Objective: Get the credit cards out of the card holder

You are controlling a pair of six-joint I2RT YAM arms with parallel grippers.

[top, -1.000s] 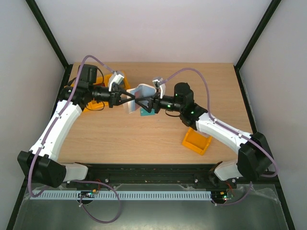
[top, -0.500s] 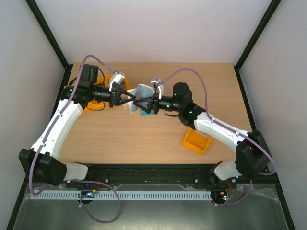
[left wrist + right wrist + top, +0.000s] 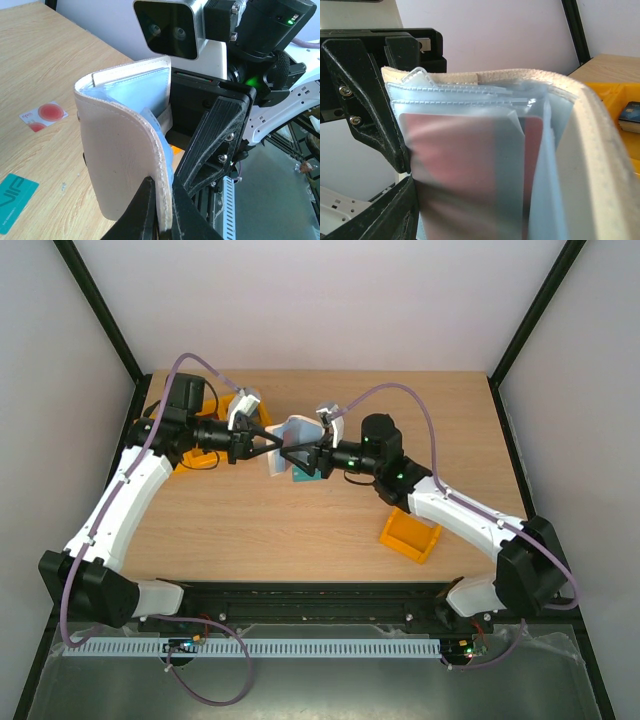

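The card holder [image 3: 125, 150] is being held upright above the table [image 3: 45, 45], its cover edge pinched by the closed left gripper [image 3: 159, 210] at 9 o'clock. The right gripper [image 3: 310, 454] is being presented at 3 o'clock; its jaws are partly open. The teal card [image 3: 15, 200] and white card [image 3: 44, 114] are lying on the table. The dark red card [image 3: 465, 175] is sitting in a sleeve. Its extraction is judged to be in hand, and a pinch on its exposed edge is being called for.

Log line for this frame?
left hand: shut on card holder | right hand: at card holder, partly open | red card: in card holder | teal card, white card: on table
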